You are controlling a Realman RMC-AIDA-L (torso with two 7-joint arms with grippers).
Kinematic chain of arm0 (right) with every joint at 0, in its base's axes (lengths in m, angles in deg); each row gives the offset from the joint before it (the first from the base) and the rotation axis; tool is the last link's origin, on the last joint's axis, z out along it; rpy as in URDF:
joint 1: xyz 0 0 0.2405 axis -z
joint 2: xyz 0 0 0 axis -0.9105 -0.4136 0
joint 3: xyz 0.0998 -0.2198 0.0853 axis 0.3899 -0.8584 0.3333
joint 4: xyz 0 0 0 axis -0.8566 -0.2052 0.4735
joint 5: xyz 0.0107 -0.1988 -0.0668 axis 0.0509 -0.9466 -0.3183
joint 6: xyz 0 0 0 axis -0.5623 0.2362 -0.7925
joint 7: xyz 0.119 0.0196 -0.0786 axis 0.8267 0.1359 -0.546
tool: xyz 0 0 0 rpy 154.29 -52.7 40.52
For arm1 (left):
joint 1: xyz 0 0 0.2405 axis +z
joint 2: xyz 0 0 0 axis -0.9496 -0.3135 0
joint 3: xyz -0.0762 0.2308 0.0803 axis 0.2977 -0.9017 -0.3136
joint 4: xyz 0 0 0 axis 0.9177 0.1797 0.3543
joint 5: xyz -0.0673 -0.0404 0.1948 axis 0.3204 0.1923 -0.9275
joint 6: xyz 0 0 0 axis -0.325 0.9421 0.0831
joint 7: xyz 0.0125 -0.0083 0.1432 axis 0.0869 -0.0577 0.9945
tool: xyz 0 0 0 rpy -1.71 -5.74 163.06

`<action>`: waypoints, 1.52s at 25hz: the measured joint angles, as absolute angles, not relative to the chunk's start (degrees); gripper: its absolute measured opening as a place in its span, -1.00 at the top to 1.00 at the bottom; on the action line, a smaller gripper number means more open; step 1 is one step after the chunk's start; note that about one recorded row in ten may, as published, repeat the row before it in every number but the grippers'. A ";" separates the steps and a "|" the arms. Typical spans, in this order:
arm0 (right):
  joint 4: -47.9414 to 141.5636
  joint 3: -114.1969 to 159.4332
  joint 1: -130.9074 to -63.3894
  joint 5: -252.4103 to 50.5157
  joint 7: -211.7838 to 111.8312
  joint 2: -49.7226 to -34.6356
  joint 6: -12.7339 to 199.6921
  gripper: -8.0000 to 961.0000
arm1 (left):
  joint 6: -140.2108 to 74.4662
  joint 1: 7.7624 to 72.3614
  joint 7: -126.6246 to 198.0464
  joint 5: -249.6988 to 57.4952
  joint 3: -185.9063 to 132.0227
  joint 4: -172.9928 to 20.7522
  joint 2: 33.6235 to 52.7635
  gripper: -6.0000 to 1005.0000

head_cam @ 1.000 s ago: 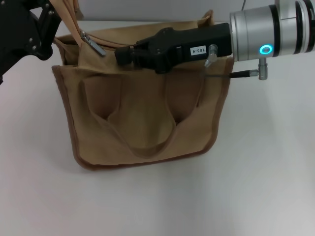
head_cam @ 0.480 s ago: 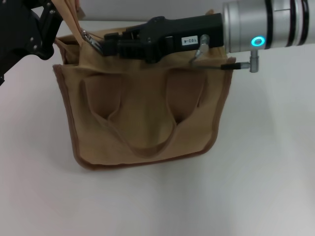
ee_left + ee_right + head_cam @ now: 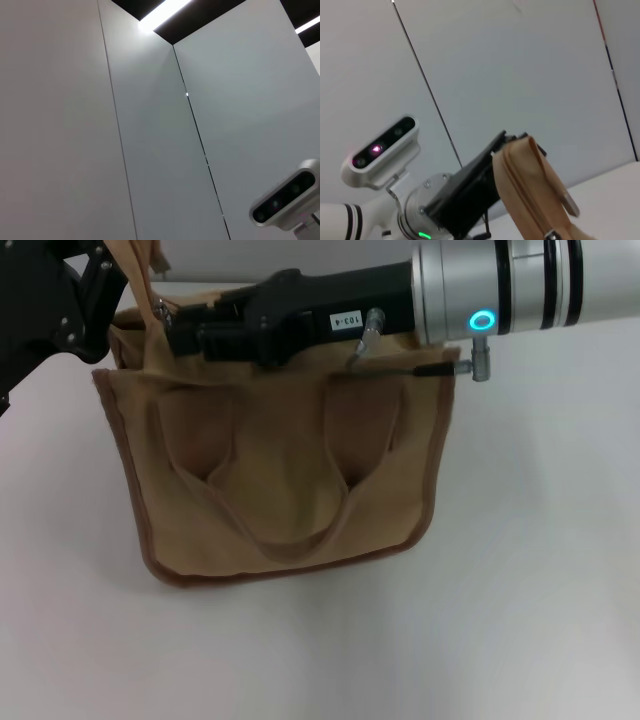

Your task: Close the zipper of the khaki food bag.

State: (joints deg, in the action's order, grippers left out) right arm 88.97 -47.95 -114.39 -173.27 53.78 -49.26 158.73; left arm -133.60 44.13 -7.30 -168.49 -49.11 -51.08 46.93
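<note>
The boxy khaki canvas food bag (image 3: 280, 475) stands on the white table (image 3: 520, 620). The left gripper (image 3: 95, 295) pinches its corner flap; the right gripper (image 3: 185, 335) reaches the zipper (image 3: 165, 312) end, grip unclear. A missed tab would drag the bag.

A small white rectangular sticker (image 3: 347, 319) on the black housing of the right arm's end effector (image 3: 185, 337) carries the only legible marking, seen upright from the head camera; it appears to read "103-4". No other text, brand or number can be read in any view.
</note>
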 joint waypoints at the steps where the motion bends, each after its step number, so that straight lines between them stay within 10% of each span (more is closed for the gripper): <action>1: 89.03 -48.08 -114.44 -173.01 53.77 -49.26 158.73 0.37 | -133.61 44.14 -7.30 -168.48 -49.14 -51.08 46.93 0.94; 38: 95.94 -50.36 -109.80 -177.04 57.42 -48.84 159.36 0.95 | -133.61 44.75 -6.86 -167.04 -48.06 -52.83 46.68 0.94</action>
State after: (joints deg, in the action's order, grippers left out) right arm 95.94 -50.36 -109.80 -177.04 57.42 -48.84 159.36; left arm -133.61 44.75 -6.86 -167.04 -48.06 -52.83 46.68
